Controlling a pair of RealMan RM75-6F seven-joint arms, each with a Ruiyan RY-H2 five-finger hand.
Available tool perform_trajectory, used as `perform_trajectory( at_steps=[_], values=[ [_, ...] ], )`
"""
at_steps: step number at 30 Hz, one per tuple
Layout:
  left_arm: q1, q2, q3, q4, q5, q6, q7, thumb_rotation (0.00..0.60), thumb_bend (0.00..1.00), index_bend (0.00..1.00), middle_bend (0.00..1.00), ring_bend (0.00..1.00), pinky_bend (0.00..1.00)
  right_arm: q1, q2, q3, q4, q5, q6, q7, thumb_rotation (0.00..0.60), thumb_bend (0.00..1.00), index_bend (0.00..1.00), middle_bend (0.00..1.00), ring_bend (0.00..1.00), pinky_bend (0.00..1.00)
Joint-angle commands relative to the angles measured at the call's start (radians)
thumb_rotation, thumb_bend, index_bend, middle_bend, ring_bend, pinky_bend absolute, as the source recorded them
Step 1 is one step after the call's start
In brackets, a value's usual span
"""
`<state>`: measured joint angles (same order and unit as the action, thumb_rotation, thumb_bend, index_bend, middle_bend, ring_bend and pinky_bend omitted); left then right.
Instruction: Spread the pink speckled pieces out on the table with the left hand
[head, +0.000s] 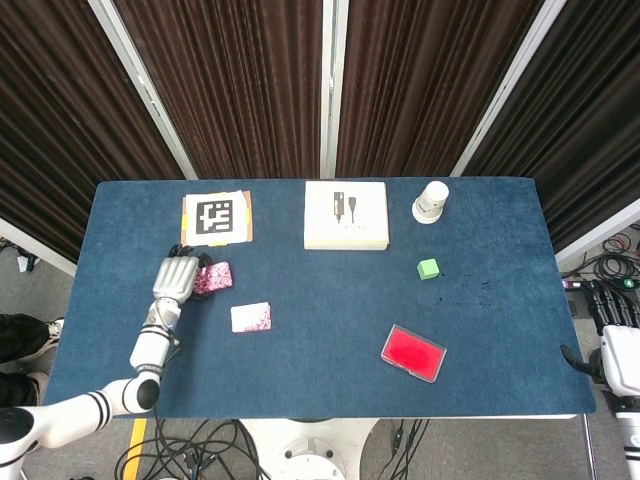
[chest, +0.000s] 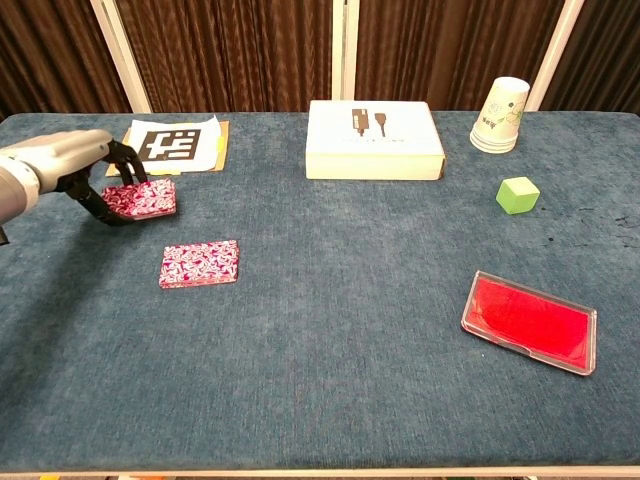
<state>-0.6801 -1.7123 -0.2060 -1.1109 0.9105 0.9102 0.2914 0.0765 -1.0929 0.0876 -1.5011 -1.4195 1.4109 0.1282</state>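
Observation:
Two pink speckled pieces show on the blue table. One piece (head: 251, 317) (chest: 200, 263) lies flat by itself, left of the table's middle. The other piece (head: 213, 278) (chest: 146, 198) is held by my left hand (head: 176, 279) (chest: 88, 167), fingers curled over its left side, just in front of the marker sheet; whether it touches the cloth I cannot tell. My right hand (head: 612, 320) hangs off the table's right edge, its fingers too small to read, and the chest view does not show it.
A marker sheet (head: 217, 218) (chest: 175, 144) lies at back left, a white box (head: 346, 215) (chest: 374, 139) at back middle, a paper cup (head: 431, 201) (chest: 501, 115) at back right. A green cube (head: 428, 268) (chest: 517, 194) and a red case (head: 413, 352) (chest: 529, 321) sit on the right.

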Motion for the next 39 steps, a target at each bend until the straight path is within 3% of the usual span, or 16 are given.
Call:
perform_trajectory(
  at_steps=[1,6,11,21,29,39],
  values=[
    [0.002,-0.017,-0.001,0.043,0.005,-0.03,-0.035,0.6,0.24,0.4,0.44,0.13,0.08,-0.002,0.004,0.0,-0.005,-0.001,0.004,-0.002,0.6,0.15,0.0,0.0,0.0,0.0],
    [0.006,-0.021,-0.003,0.062,0.025,-0.046,-0.072,0.6,0.24,0.38,0.39,0.13,0.08,-0.002,0.004,0.0,-0.007,0.001,0.001,-0.005,0.6,0.15,0.0,0.0,0.0,0.0],
    [0.008,-0.016,-0.007,0.057,0.047,-0.044,-0.094,0.6,0.23,0.26,0.27,0.11,0.08,-0.001,0.0,-0.001,-0.003,0.002,-0.003,-0.005,0.6,0.15,0.0,0.0,0.0,0.0],
    [0.013,0.006,-0.006,0.002,0.052,-0.037,-0.07,0.6,0.22,0.25,0.25,0.09,0.08,0.0,-0.002,-0.001,0.003,0.006,-0.008,-0.003,0.6,0.15,0.0,0.0,0.0,0.0],
    [0.018,0.087,0.039,-0.255,0.069,-0.015,0.036,0.6,0.22,0.25,0.25,0.09,0.09,0.002,-0.009,0.0,0.017,0.011,-0.017,0.008,0.6,0.15,0.0,0.0,0.0,0.0],
    [-0.01,0.115,0.076,-0.499,-0.083,0.055,0.247,0.6,0.22,0.25,0.25,0.09,0.1,0.004,-0.009,0.003,0.03,0.016,-0.021,0.027,0.6,0.15,0.0,0.0,0.0,0.0]
  ],
)
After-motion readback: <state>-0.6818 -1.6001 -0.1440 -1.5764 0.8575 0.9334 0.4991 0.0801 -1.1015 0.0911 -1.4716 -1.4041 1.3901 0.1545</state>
